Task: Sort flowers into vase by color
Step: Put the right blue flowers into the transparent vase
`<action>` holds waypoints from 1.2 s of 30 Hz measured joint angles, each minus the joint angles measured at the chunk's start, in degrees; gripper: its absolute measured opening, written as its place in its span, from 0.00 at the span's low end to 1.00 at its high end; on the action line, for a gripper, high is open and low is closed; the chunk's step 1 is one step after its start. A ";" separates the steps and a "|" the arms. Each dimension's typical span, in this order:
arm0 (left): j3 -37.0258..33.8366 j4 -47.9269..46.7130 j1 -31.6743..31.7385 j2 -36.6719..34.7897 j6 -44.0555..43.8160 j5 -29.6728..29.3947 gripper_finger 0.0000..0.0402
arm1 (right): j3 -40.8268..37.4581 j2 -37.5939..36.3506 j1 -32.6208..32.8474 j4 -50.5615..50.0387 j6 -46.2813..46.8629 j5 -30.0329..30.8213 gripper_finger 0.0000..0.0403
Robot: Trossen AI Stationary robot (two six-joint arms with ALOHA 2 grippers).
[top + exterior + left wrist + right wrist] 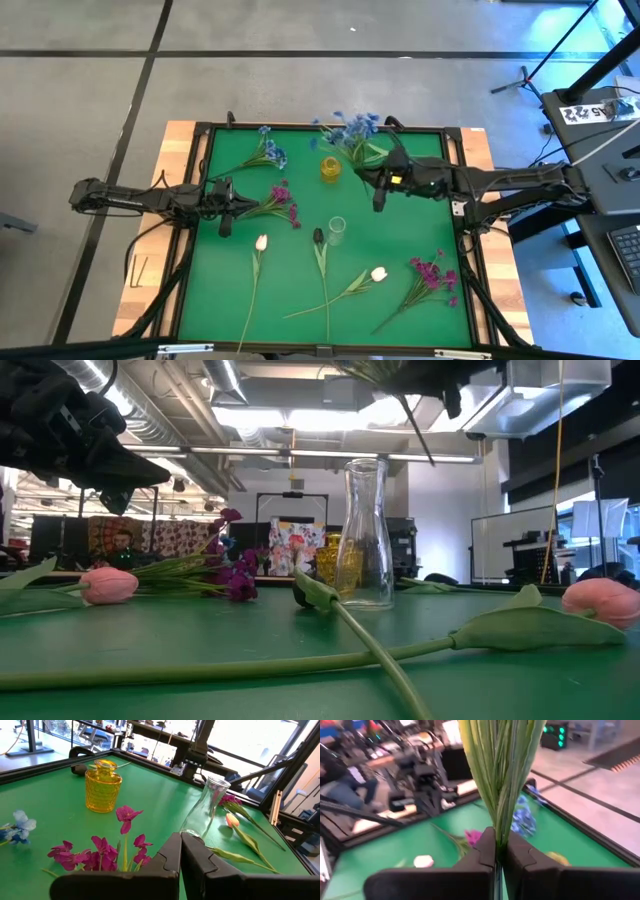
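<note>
Right wrist view: right end effector (496,851), fingers clamped on the green stems of a blue flower spray (352,130), which it carries above the far middle of the counter (400,300).
Step in hand: judged to be delivery of the blue spray into a vase.
Nearest target: yellow vase (330,167), just beside the carried spray; clear vase (337,230) stands nearer the counter's middle.
Technique: hang the stems vertically over the chosen mouth, lower slowly, and release only once the stem ends are inside; the narrow neck leaves little margin, and a sideways brush could tip the vase.
Left end effector (180,851): fingers pressed together, holding nothing visible, hovering beside a magenta spray (281,202) at the counter's left.
Remaining flowers: second blue spray (267,152) at far left; second magenta spray (432,276) at near right; pale tulips (261,242) (378,273) and a dark tulip (318,236) lying flat toward the near side.
</note>
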 joint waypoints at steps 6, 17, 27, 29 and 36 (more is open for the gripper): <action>-0.01 -0.02 -0.01 0.01 0.00 0.00 0.00 | -5.83 0.01 0.01 15.89 -2.71 -7.18 0.01; 0.02 0.00 0.00 0.01 0.00 0.02 0.00 | -15.44 0.02 0.03 37.49 -3.67 -13.79 0.02; 0.02 -0.01 -0.01 -0.01 0.00 0.01 0.00 | -16.97 5.49 0.01 47.25 -2.61 -19.53 0.02; 0.01 0.00 -0.01 0.01 0.00 0.02 0.00 | -17.00 6.88 0.03 49.17 -2.63 -21.12 0.02; 0.00 0.00 0.01 0.01 0.00 0.02 0.00 | -17.00 10.13 0.01 51.69 -2.65 -23.68 0.02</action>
